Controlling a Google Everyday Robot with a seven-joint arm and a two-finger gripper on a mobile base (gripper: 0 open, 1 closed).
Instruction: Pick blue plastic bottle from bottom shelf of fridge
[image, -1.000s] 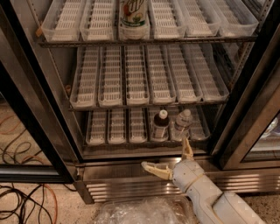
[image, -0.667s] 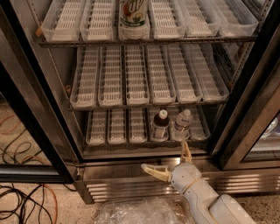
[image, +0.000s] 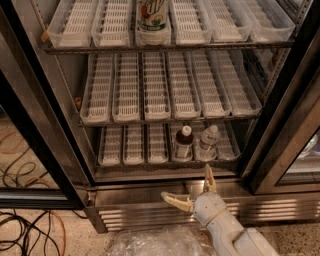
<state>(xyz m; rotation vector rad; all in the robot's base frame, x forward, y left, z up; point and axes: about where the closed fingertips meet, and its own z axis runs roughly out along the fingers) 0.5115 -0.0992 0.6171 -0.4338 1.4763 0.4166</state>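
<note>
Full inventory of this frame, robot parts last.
fridge: 1, stainless steel, fills view
bottom shelf: 1, white trays, lowest rack
upper racks: 2, white trays, above it
blue plastic bottle: 1, dark body, white cap, bottom shelf
clear bottle: 1, colourless, right of it
labelled container: 1, green-white label, top rack centre
cables: several, black and orange, floor left
plastic sheet: 1, clear, floor at bottom edge
end effector: 1, cream, open, before fridge base below the bottles
arm: 1, pale grey, bottom right

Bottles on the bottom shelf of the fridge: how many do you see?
2. The blue plastic bottle stands right of centre; the clear bottle stands just right of it. The gripper, fingers open, is below and in front of them.
</note>
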